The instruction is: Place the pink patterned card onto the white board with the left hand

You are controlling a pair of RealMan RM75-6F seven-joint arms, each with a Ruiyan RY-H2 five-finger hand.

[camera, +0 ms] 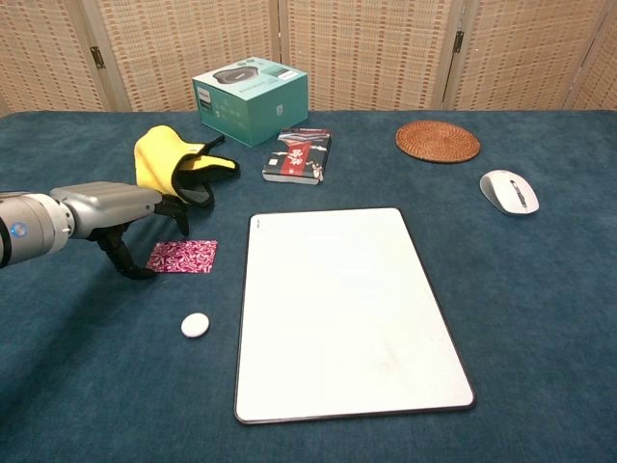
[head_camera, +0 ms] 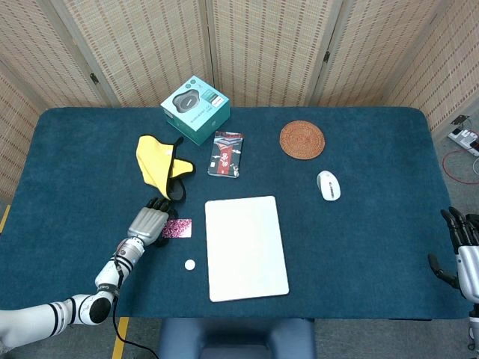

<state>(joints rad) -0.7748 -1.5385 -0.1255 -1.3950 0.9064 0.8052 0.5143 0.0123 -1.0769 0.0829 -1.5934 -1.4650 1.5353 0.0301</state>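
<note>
The pink patterned card (head_camera: 177,228) (camera: 183,257) lies flat on the blue table, just left of the white board (head_camera: 245,247) (camera: 342,309). My left hand (head_camera: 149,221) (camera: 123,213) hovers at the card's left edge, fingers stretched toward the yellow cloth and the thumb pointing down beside the card. It holds nothing, and I cannot tell if the thumb touches the card. The board is bare. My right hand (head_camera: 462,250) hangs at the far right table edge with fingers apart and empty; the chest view does not show it.
A small white round piece (head_camera: 190,264) (camera: 195,325) sits in front of the card. Behind it lie a yellow cloth (head_camera: 159,163) (camera: 166,157), a patterned booklet (head_camera: 226,154), a teal box (head_camera: 195,108), a woven coaster (head_camera: 302,139) and a white mouse (head_camera: 328,185).
</note>
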